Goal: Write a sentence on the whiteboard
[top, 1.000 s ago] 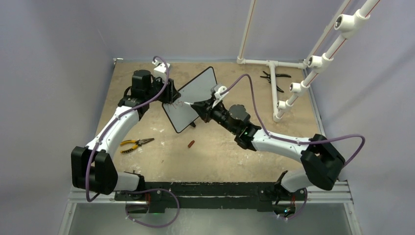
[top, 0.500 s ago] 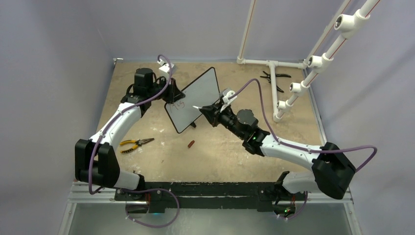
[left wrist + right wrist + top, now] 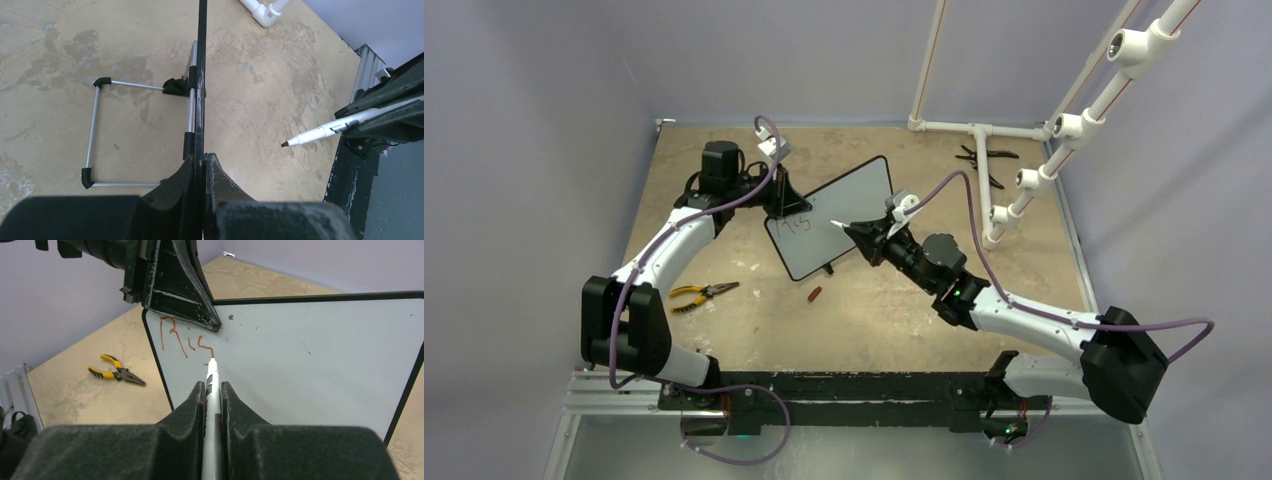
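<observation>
Clamping the top edge of the whiteboard (image 3: 849, 205) near one corner, the left gripper (image 3: 202, 159) is pinching its jaws fully onto the thin black frame. The board is standing upright near the middle of the tan table (image 3: 754, 335), with its wire stand (image 3: 91, 125) behind it. The right gripper (image 3: 213, 387) is squeezing a white marker (image 3: 212, 374) between nearly closed fingers and aiming it at the board's face. The sentence (image 3: 182, 340), so far a few red strokes reading roughly "Ris", is sitting in the corner just below the left fingers. The marker tip is hovering a little off the surface, beside the last stroke. Yellow-handled pliers (image 3: 701, 292) are lying on the table left of the board.
</observation>
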